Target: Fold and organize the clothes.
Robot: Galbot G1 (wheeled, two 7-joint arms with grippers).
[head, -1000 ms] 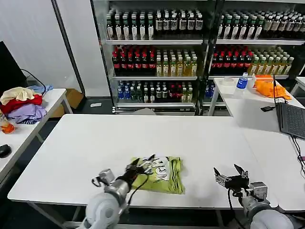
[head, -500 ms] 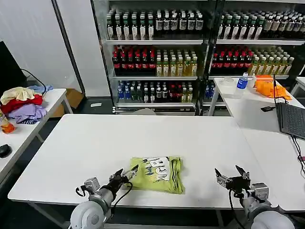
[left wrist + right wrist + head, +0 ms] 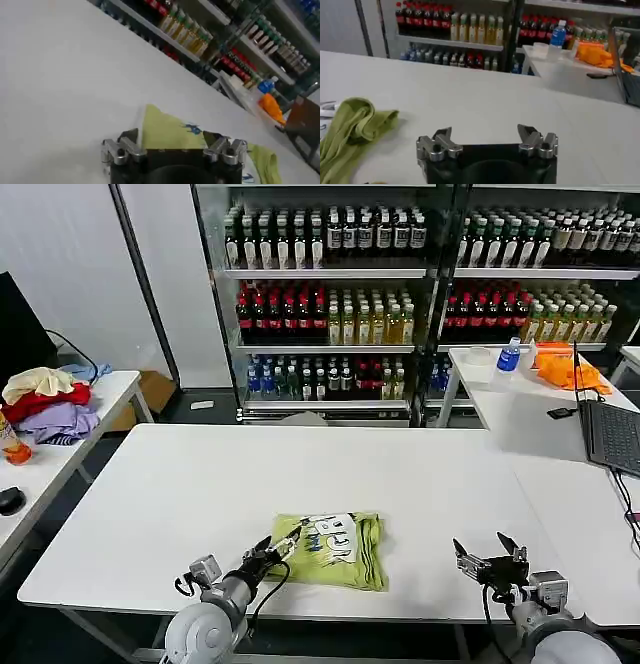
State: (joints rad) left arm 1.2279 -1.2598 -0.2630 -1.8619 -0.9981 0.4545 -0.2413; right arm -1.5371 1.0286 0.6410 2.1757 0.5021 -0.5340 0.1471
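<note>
Near edge of the white table (image 3: 180, 494): left gripper (image 3: 278, 542) low over the tabletop, fingers spread apart, nothing between them, tips at the left edge of the T-shirt (image 3: 335, 549). In the left wrist view the lime fabric lies just ahead of the spread fingers.

Right gripper (image 3: 490, 552) also at the near edge, well apart from the shirt on its right side, fingers parted, empty, over bare table.

T-shirt lies folded into a compact rectangle near the table's front middle, white-and-dark print facing up, right side bunched in soft ridges.

Farther back: side table on the left with a pile of clothes (image 3: 45, 404); right table with laptop (image 3: 610, 434) and orange cloth (image 3: 565, 369). Behind, shelves of bottles (image 3: 330, 314).
</note>
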